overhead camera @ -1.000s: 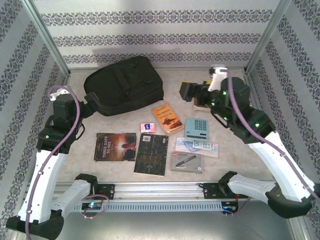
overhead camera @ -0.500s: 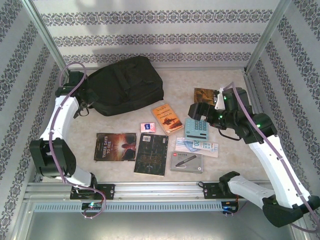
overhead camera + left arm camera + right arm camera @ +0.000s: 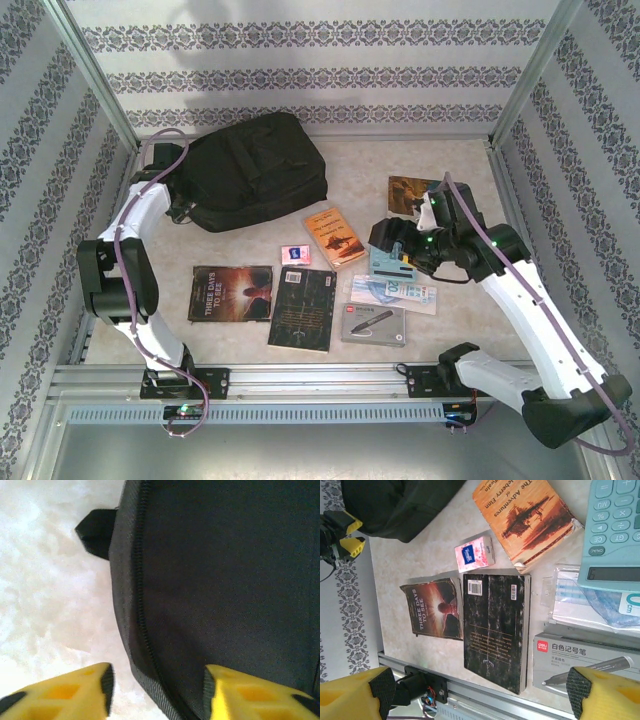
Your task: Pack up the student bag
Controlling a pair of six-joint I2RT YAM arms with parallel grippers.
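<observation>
Your left claw (image 3: 157, 690) is half spread at the left edge of the bag (image 3: 250, 170). One finger sits over bare desk (image 3: 350, 165) and the other over black fabric, with the zipper (image 3: 142, 605) running up between them. I can't see it pinching anything. Your right claw (image 3: 481, 687) is spread wide and empty, hanging above the calculator, tilted toward the black book (image 3: 495, 625) with the pen box (image 3: 580, 655) just to its right. The bag lies flat at the far left of the desk, looks closed, and sits apart from the books. My read is that you're only starting: the bag has to be opened before anything goes in. Next, close the left claw on the fabric by the seam to steady it. The zipper pull isn't visible here, so find it before you tug. Keep the right claw waiting over the calculator.
</observation>
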